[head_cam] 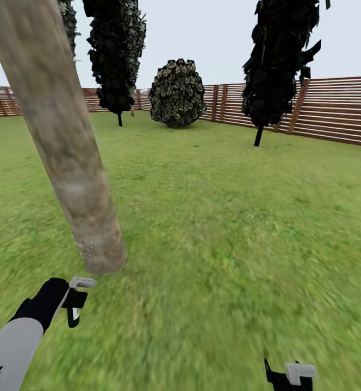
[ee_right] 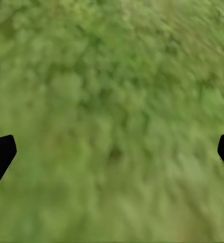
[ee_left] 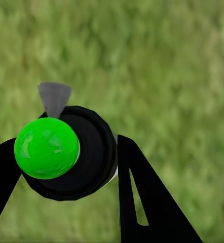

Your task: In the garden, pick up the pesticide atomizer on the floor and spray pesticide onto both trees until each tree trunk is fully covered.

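Observation:
A thick mottled beige-grey tree trunk (head_cam: 66,146) slants across the left of the head view; its base meets the grass just beyond my left gripper (head_cam: 74,304). In the left wrist view my left gripper (ee_left: 66,152) is shut on the pesticide atomizer (ee_left: 89,162), a black round body with a bright green ball (ee_left: 46,148) and a grey nozzle (ee_left: 54,98), held over grass. My right gripper (head_cam: 289,377) hangs low at the bottom right. In the right wrist view its fingertips (ee_right: 0,152) stand far apart, open, with bare grass between them. The second tree is out of view.
Green lawn (head_cam: 229,217) stretches ahead to a brown slat fence (head_cam: 333,108). Two thin-stemmed dark conifers (head_cam: 115,54) (head_cam: 278,60) and a rounded shrub (head_cam: 176,93) stand near the fence.

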